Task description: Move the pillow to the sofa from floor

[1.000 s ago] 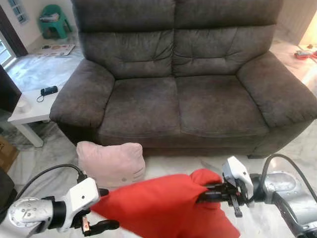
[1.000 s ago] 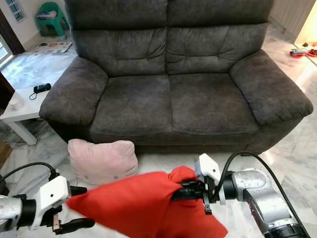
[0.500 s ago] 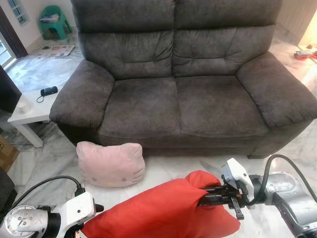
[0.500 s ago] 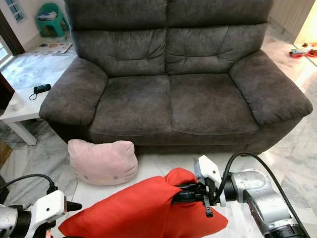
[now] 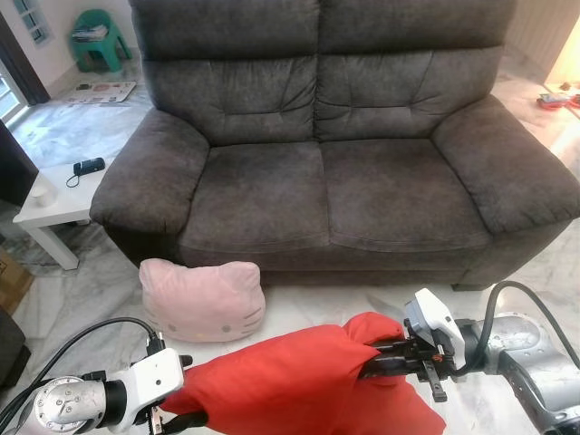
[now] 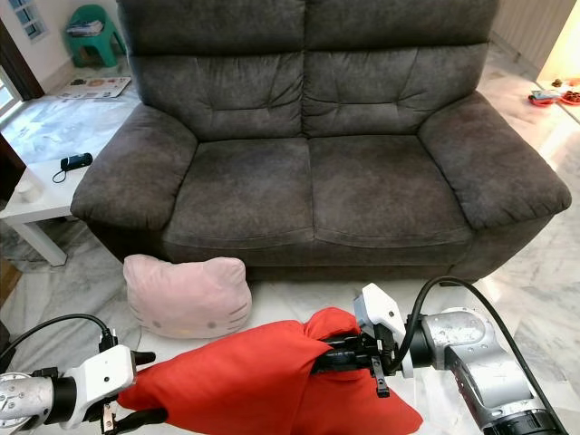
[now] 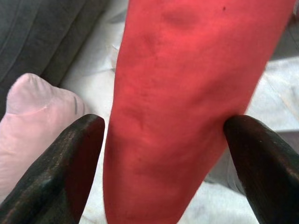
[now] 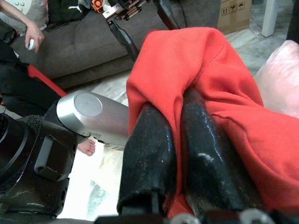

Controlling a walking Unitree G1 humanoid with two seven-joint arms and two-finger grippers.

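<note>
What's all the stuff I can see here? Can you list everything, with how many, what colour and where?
red pillow: one, red, held up off the floor between the two grippers, in front of the sofa
pink pillow: one, pale pink with a cat face, on the floor against the sofa's front
sofa: one, dark grey, two seats, straight ahead
side table: one, white, beside the sofa's arm, with a dark phone on it
chair: one, green, far corner
person's hand: one, seen from the right wrist view
left gripper: black fingers straddling the red pillow's end
right gripper: black fingers pinching the pillow's fabric
</note>
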